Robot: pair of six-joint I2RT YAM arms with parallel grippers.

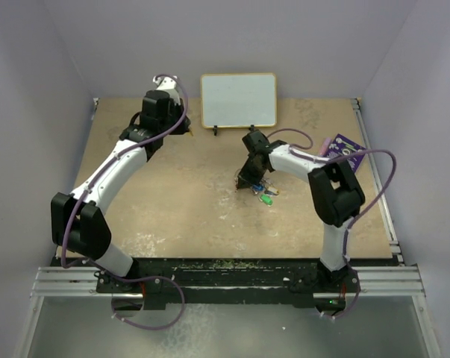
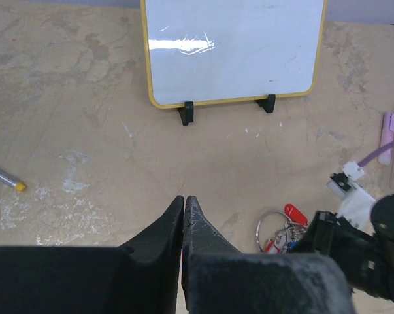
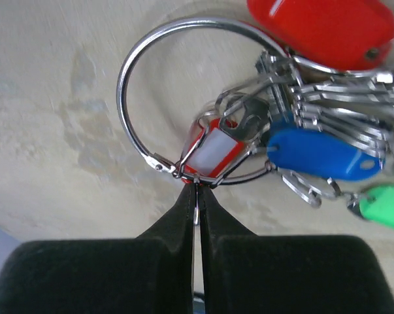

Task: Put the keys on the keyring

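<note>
The keyring (image 3: 134, 78), a silver wire loop, lies on the table with a bunch of silver keys (image 3: 340, 111) and their red (image 3: 321, 29), blue (image 3: 321, 154) and green (image 3: 383, 206) tags. A red-rimmed tag with a white label (image 3: 213, 150) lies across the loop's lower edge. My right gripper (image 3: 197, 188) is shut at that spot, with a thin silver metal edge pinched between its fingers, apparently the loop's own wire. It points down at the bunch in the top view (image 1: 247, 183). My left gripper (image 2: 184, 198) is shut and empty, left of the keyring (image 2: 270, 226).
A small whiteboard (image 1: 238, 99) on black feet stands at the back centre. A purple card (image 1: 345, 151) lies at the back right. A silver pen with a yellow tip (image 2: 4, 178) lies at the left. The table's right edge has a metal rail (image 1: 381, 201).
</note>
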